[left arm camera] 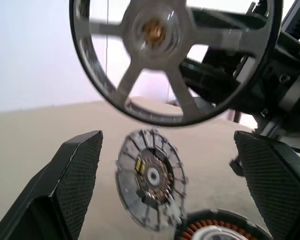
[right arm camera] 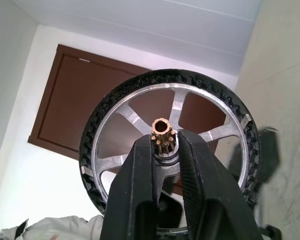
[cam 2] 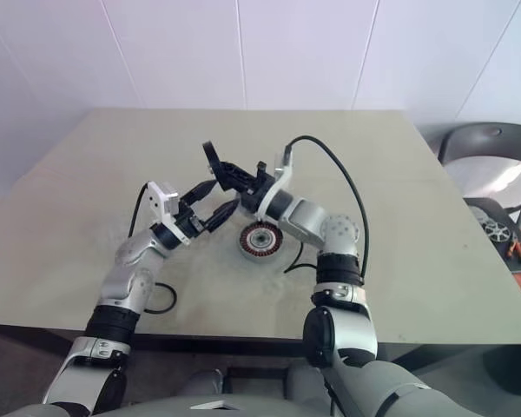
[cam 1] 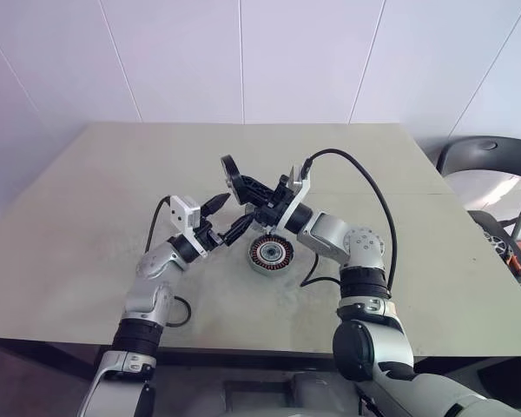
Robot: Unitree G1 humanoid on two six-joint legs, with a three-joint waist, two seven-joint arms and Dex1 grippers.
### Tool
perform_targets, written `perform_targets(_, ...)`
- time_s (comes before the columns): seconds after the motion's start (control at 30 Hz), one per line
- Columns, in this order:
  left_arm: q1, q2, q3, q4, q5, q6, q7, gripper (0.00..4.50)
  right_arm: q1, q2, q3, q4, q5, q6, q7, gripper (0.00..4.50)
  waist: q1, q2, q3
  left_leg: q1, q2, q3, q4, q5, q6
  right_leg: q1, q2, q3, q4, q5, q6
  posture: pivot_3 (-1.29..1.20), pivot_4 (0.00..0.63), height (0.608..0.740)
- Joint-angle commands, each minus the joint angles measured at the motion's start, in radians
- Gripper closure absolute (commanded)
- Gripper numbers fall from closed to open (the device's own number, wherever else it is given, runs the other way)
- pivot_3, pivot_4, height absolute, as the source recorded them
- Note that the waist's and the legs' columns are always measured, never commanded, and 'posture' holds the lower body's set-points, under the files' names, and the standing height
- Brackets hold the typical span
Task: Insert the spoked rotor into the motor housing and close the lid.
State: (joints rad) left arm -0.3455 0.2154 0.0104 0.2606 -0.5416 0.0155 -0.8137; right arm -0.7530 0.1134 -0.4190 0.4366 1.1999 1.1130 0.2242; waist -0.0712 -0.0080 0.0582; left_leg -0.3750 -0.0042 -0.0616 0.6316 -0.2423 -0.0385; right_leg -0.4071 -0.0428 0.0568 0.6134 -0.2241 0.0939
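This looks like a robotics lab or a test room, not a home. A plain beige worktable (cam 1: pixel 95 217) fills the middle of the head views, bare apart from motor parts: a motor housing (cam 1: pixel 270 254) with copper windings near the centre of the frame. Behind it, across the top of the frame, runs a white panelled wall (cam 1: pixel 243 52) with thin seams and no decoration. At the right edge stands a dark chair (cam 1: pixel 491 161), with loose hardware, a small wheel-like part (cam 2: pixel 497 229) among it, lying on its seat. The right wrist view shows a brown door (right arm camera: pixel 75 100) set in a white wall at the left of the frame.
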Motion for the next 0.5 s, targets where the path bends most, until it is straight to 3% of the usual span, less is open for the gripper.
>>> perform_targets(0.03,-0.005,-0.027,0.071,-0.065,-0.147,0.124,-0.026,0.05,-0.006,0.015,0.007,-0.016,0.014,-0.002,0.021,4.2,0.0,0.0,0.0,0.0,0.0,0.0,0.0,0.0,0.0,0.0,0.0,0.0,0.0,0.0,0.0,0.0,0.0,0.74)
perform_targets(0.23,0.003,-0.051,0.153,-0.065,-0.322,0.335,-0.057,0.05,-0.005,0.009,0.014,-0.016,0.012,0.0,0.028,4.2,-0.001,0.0,0.0,0.0,0.0,0.0,0.0,0.0,0.0,0.0,0.0,0.0,0.0,0.0,0.0,0.0,0.0,0.74)
perform_targets(0.5,0.011,-0.076,0.208,-0.071,-0.373,0.416,-0.051,0.05,-0.004,0.008,0.02,-0.014,0.003,0.0,0.034,4.2,0.0,0.0,0.0,0.0,0.0,0.0,0.0,0.0,0.0,0.0,0.0,0.0,-0.001,0.0,-0.001,0.0,0.0,0.74)
